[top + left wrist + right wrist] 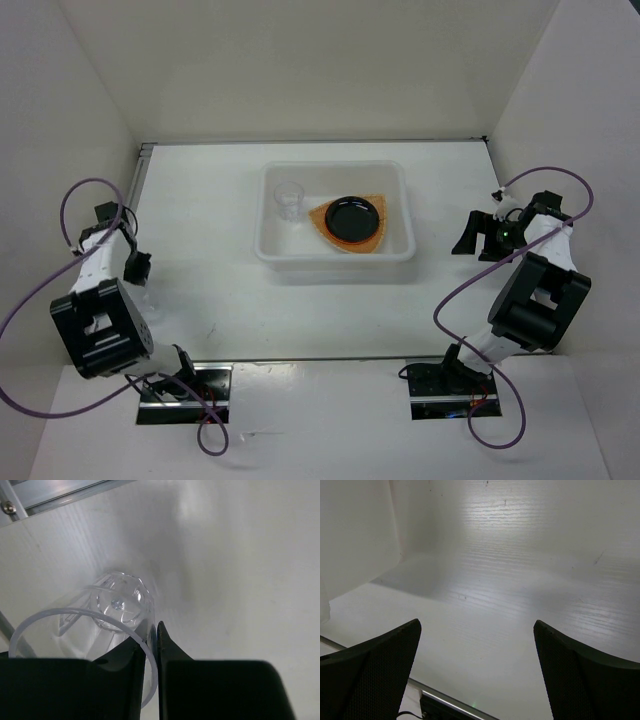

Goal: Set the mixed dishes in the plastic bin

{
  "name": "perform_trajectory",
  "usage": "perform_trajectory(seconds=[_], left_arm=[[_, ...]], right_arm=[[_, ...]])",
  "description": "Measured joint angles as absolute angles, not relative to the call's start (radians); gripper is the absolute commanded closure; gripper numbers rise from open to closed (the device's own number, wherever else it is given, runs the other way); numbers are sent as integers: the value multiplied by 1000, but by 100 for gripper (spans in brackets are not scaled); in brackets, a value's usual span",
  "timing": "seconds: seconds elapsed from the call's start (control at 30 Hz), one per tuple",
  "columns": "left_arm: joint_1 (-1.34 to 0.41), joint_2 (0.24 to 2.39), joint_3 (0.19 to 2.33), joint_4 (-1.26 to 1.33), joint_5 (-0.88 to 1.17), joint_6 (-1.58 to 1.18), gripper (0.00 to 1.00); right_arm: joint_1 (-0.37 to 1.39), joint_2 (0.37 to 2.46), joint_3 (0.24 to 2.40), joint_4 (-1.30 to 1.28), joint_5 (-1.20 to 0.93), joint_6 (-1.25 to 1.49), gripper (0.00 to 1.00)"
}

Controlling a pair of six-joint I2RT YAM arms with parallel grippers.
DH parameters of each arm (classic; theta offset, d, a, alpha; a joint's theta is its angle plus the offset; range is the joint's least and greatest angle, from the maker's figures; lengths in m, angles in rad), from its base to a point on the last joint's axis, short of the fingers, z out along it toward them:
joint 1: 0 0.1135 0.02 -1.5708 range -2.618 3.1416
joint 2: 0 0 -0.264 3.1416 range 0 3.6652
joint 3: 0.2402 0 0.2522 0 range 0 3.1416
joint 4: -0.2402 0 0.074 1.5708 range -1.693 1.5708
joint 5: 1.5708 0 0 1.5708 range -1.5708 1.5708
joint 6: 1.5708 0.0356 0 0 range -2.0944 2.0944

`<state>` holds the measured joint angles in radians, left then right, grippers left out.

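Translucent white rectangular plastic bin [335,258] noted at the middle of the white table [200,200], rim up.

Inside the bin: a tan woven rounded-triangle dish [322,218] is seen in the right half, and a round glossy black plate [353,215] is stacked on it. An orange edge is visible along the plate's near side; whether it belongs to a separate plate cannot be told. An upright clear plastic cup [288,200] is placed in the bin's left half, just beside the woven dish.

Left gripper [138,268] is located well left of the bin, low over the table near its left edge. In the left wrist view its fingers [156,630] are pressed almost together, and the thin wall of a second small clear plastic cup [107,610] is pinched between them at the rim. This cup is outside the bin.

Right gripper [470,235] is held right of the bin, apart from it. Its fingers [477,630] are spread wide, with only bare table seen between them.
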<state>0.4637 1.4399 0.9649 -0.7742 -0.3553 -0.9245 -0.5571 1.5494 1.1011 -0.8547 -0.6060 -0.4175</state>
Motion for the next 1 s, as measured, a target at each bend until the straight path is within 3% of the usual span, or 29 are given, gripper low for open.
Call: perform_trajectory(seconds=[0.13,0.27,0.47,0.63,0.77,1.0], left_arm=[[464,1349,1086,-776,-204,-914,100],[456,1346,1170,-557,134,-893,100],[221,1460,1342,-433,420,-818,100],[-33,1602,1671,-522,427,-621,100],[-249,1722,1889,-666,296,-470,100],[-458,1880,1922,-867,103,-362,100]], right_arm=[[-557,1549,1101,-855,-606,-417,2],[-557,1549,1101,-855,-606,-417,2],[-557,1549,1101,-855,-606,-417,2],[-557,1549,1101,-855,-606,-417,2],[-557,1549,1101,-855,-606,-417,2],[-557,1549,1101,-855,-606,-417,2]])
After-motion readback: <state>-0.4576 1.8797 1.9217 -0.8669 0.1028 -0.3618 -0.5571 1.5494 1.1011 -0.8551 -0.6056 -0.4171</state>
